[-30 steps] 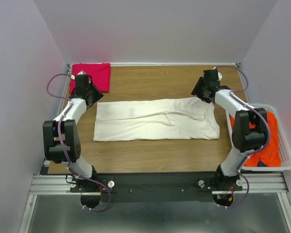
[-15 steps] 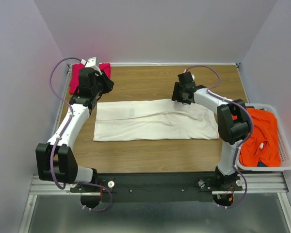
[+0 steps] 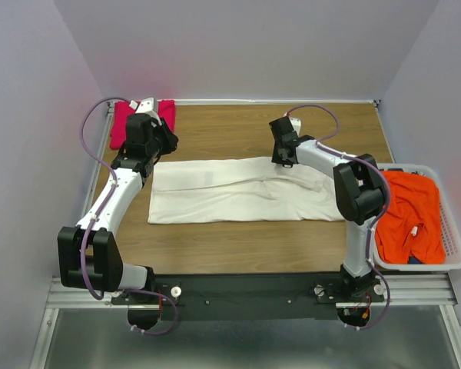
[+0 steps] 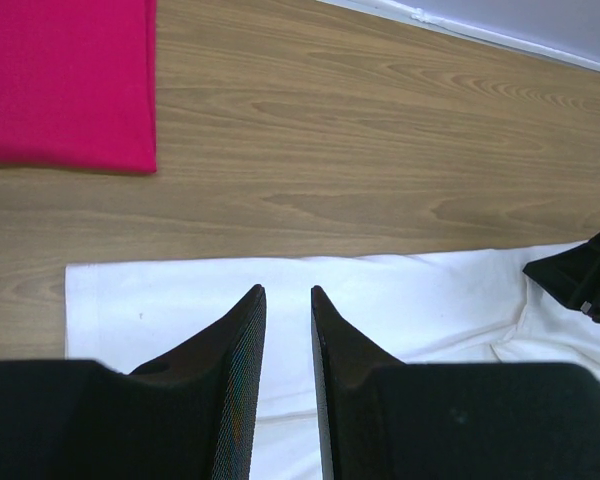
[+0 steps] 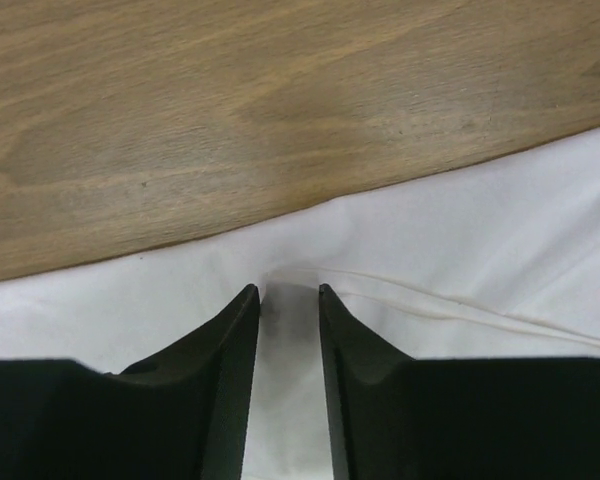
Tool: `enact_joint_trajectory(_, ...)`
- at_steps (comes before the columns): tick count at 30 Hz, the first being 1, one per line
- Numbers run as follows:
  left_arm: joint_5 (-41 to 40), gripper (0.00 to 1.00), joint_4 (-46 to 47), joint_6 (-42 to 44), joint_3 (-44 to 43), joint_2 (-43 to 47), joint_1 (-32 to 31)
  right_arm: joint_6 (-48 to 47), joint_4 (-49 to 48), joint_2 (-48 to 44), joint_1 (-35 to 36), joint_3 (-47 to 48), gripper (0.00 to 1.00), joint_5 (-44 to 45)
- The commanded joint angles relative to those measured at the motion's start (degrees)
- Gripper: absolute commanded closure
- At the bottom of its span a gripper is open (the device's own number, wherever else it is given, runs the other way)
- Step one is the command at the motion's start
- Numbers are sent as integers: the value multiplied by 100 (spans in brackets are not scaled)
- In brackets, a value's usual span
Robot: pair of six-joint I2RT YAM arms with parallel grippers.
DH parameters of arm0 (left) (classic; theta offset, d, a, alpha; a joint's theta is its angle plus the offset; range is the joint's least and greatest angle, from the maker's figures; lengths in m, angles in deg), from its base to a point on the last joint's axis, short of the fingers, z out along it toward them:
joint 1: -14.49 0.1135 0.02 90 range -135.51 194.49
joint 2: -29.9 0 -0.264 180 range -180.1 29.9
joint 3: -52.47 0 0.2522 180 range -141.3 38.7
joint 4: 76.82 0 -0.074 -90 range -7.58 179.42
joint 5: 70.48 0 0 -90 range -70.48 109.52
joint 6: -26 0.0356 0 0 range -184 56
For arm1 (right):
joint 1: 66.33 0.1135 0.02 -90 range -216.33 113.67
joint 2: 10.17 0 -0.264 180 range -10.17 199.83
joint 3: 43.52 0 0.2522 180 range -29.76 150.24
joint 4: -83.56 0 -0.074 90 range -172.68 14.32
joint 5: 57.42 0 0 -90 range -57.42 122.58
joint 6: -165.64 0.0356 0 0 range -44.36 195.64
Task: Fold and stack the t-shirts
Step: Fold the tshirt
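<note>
The cream-white t-shirt (image 3: 246, 196) lies spread flat across the table's middle. Folded at the far left corner is the magenta-pink t-shirt (image 3: 167, 114), and the orange-red t-shirt (image 3: 411, 211) lies crumpled in the basket. My left gripper (image 3: 167, 147) hovers over the white shirt's (image 4: 410, 300) far edge near its left end, open by a narrow gap with nothing between the fingers (image 4: 286, 290). The pink shirt (image 4: 65, 80) lies beyond it. My right gripper (image 3: 283, 162) presses down on the white shirt's (image 5: 480, 230) far edge near the middle; its jaws (image 5: 288, 290) are narrowed around a small pucker of cloth.
A white plastic laundry basket (image 3: 455, 234) stands off the table's right edge, beside the right arm. Bare wooden table (image 3: 230, 131) runs behind the white shirt to the back wall, and more bare wood (image 3: 238, 246) lies in front of it.
The right gripper has slid left along the white shirt's far edge and narrowed its jaws onto the cloth. The left arm has raised its gripper higher over the shirt's far left edge.
</note>
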Motion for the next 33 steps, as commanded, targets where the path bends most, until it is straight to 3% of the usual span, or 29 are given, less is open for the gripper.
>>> enact_joint_trajectory(1, 4, 67, 130, 88, 64, -3, -40, 69, 192, 105, 76, 103, 67, 338)
enact_joint_trajectory(9, 13, 67, 147, 96, 64, -20, -40, 209, 218, -185, 102, -187, 90, 242)
enact_joint_trajectory(33, 127, 67, 156, 96, 90, -38, -101, 1264, 113, -1477, 533, -1593, 91, -5)
